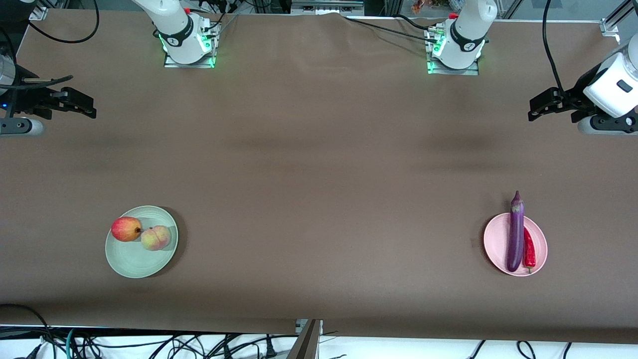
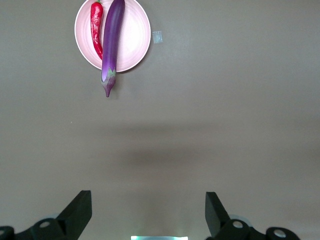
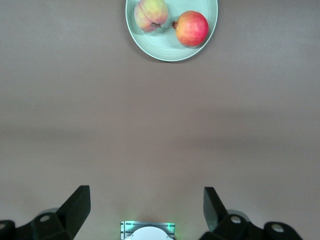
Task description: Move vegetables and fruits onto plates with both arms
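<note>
A pale green plate [image 1: 133,262] [image 3: 165,50] toward the right arm's end holds a round red fruit [image 1: 126,229] [image 3: 192,28] and a pale peach [image 1: 156,238] [image 3: 151,13] side by side. Toward the left arm's end, a pale pink plate [image 1: 495,244] [image 2: 135,35] carries a long purple eggplant [image 1: 516,234] [image 2: 112,40], its stem overhanging the rim, with a red chili [image 1: 529,249] [image 2: 96,30] beside it. My right gripper [image 1: 90,108] [image 3: 146,202] and left gripper [image 1: 534,110] [image 2: 148,205] hang open and hold nothing, each high over bare table at its own end, well apart from the plates.
Both arm bases [image 1: 189,45] [image 1: 456,50] stand with green lights along the table edge farthest from the front camera. A small pale scrap [image 2: 157,37] lies on the brown cloth beside the pink plate. Cables hang below the table's near edge [image 1: 224,349].
</note>
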You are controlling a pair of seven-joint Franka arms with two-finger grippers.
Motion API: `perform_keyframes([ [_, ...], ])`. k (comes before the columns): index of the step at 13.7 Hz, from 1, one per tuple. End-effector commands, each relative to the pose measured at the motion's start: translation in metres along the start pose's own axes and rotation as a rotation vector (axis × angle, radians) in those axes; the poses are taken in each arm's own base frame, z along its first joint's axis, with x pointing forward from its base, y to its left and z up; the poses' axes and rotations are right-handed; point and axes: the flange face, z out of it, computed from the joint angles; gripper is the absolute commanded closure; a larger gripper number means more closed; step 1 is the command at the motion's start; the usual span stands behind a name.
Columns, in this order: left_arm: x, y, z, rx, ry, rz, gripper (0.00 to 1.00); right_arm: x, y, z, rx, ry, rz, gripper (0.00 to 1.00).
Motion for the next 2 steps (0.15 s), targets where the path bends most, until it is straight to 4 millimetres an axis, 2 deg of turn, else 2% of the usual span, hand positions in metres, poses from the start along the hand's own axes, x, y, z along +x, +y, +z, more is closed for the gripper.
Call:
perform_keyframes([
  [1, -0.0004, -0.0033, -0.0026, 0.019, 0.000, 0.018, 0.00, -0.0047, -0.0006, -0.0044, -0.005, 0.015, 0.026, 0.00],
  [2, -0.0006, -0.0025, -0.0025, 0.019, -0.001, 0.020, 0.00, -0.0046, -0.0022, -0.0085, -0.005, 0.023, 0.021, 0.00],
])
